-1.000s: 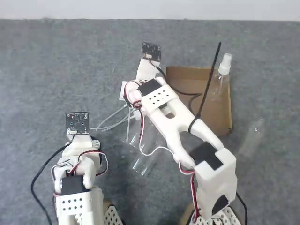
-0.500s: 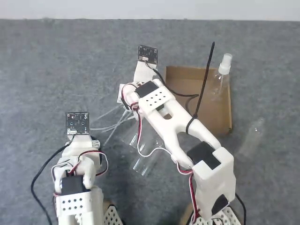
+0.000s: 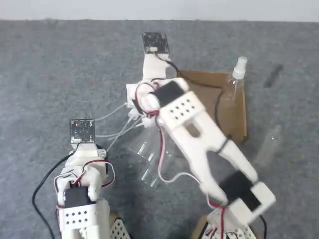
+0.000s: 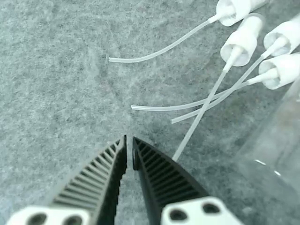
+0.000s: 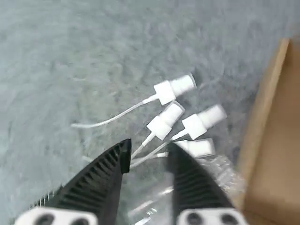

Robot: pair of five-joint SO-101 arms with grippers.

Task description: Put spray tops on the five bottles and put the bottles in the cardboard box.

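Note:
Several white spray tops [image 5: 164,123] with long thin tubes lie bunched on the grey carpet, also seen at spray tops [image 4: 241,44] and spray tops [image 3: 133,113]. My right gripper [image 5: 147,149] is slightly open and rising above them, its fingers either side of the tubes, holding nothing. My left gripper [image 4: 129,140] is shut and empty, low over the carpet a little short of the tube ends. Clear uncapped bottles [image 3: 149,154] lie partly under the right arm. One bottle with a spray top [image 3: 235,82] lies in the cardboard box [image 3: 219,107].
Another clear uncapped bottle [image 3: 266,147] lies on the carpet to the right of the box. The box's brown wall [image 5: 269,140] is close beside the right gripper. Open carpet [image 3: 60,69] stretches to the left and at the back.
The right arm has risen, its wrist shifting slightly right over the spray tops. The left arm has not moved.

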